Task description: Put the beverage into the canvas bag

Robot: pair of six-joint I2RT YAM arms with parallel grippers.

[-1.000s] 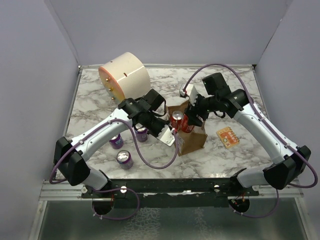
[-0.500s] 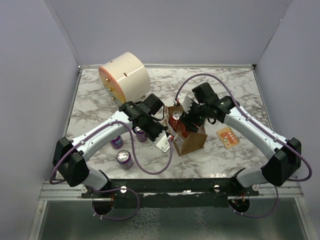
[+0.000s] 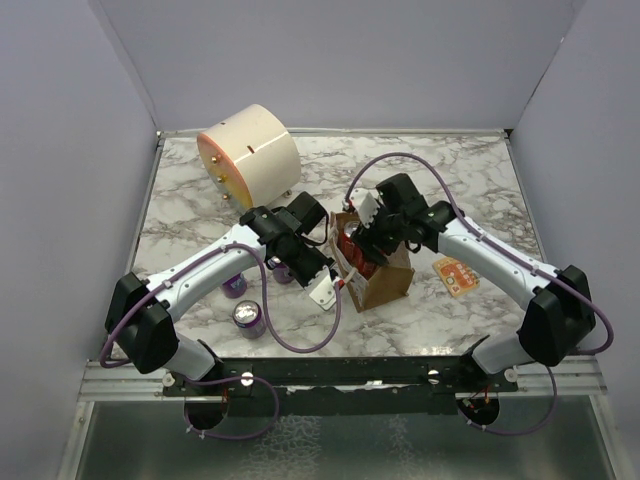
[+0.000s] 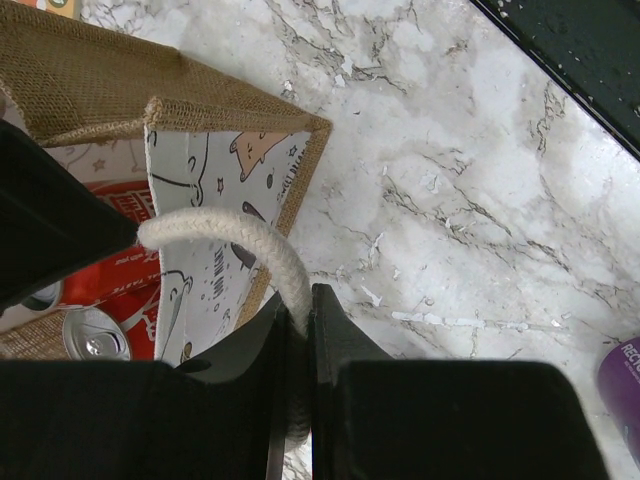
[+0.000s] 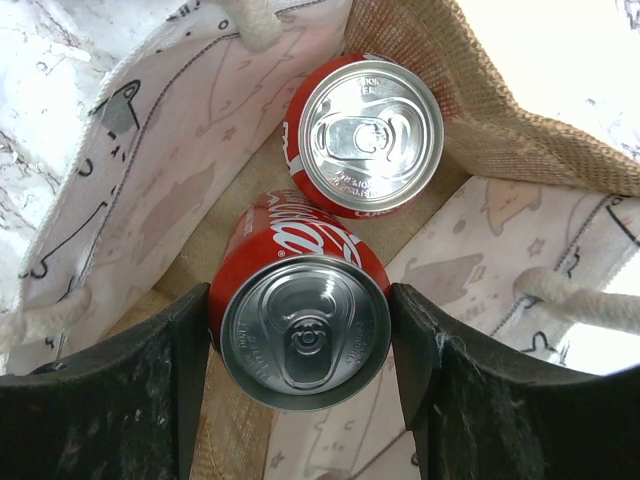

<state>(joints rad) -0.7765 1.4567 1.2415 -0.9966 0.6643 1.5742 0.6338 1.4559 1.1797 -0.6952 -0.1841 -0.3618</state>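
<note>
The tan canvas bag (image 3: 388,283) stands mid-table with its mouth open. My left gripper (image 3: 342,279) is shut on one whitish rope handle (image 4: 240,236) at the bag's near-left rim (image 4: 100,80), its jaws pinching the rope (image 4: 297,310). My right gripper (image 3: 362,243) reaches into the bag from above and is shut on a red cola can (image 5: 305,335), tilted between its fingers (image 5: 420,350). A second red cola can (image 5: 370,135) stands on the bag floor just beyond it. Its top also shows in the left wrist view (image 4: 92,338).
A large cream cylinder (image 3: 248,152) lies at the back left. Three purple cans (image 3: 248,318) (image 3: 233,285) (image 3: 283,272) stand left of the bag under my left arm. An orange card (image 3: 456,273) lies right of the bag. A raised rail runs along the near table edge.
My right gripper has moved left and down with the red can, from above the bag's rim into the bag. My left gripper has kept hold of the rope handle, shifting slightly.
</note>
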